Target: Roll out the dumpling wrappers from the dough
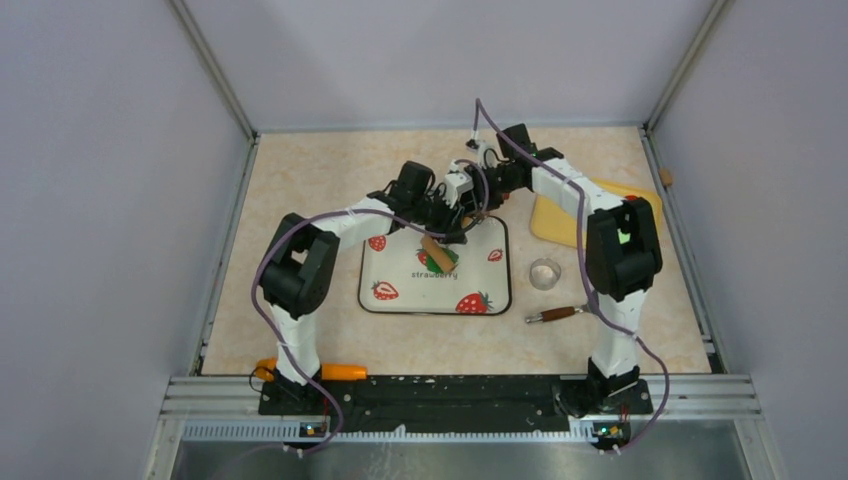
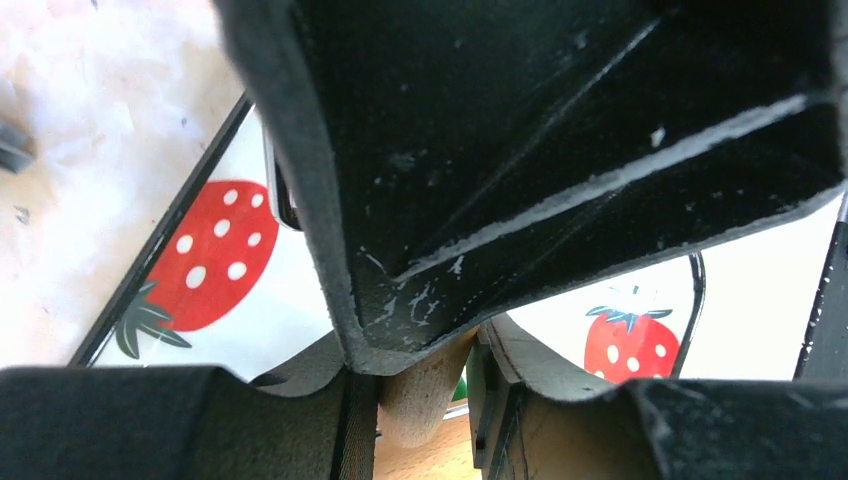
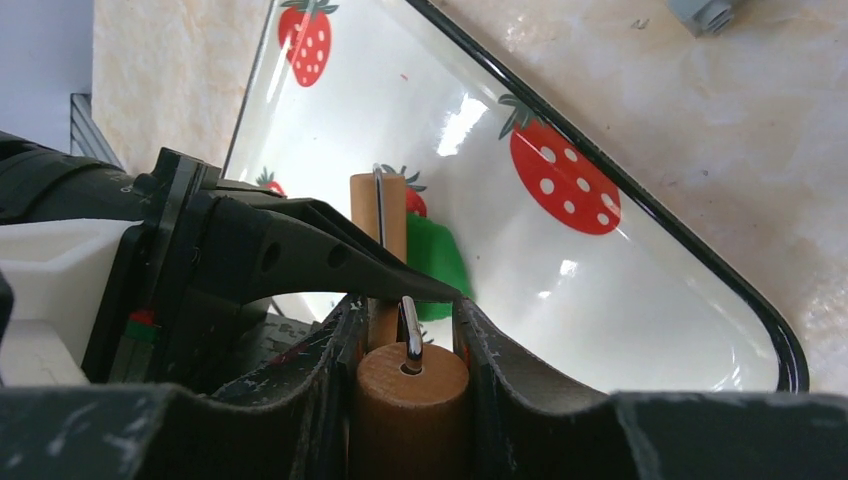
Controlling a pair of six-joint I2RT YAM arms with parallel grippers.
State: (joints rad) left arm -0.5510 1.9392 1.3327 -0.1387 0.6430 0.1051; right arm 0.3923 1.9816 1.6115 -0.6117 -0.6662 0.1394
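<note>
ideally, left pincer [image 2: 420, 375] and right pincer [image 3: 408, 345], each pinching a roller [image 3: 378, 215] handle, press evenly, rolling slowly across the dough [image 3: 437, 262].

The dough [image 1: 446, 263] [image 3: 437, 262] is a single small green lump, soft-edged and low. It lies near the middle of the white strawberry-printed tray [image 1: 492, 285] [image 3: 640, 330]. The wooden roller [image 1: 434, 249] [image 3: 378, 215] partly covers it, leaving green showing on both sides.
</note>
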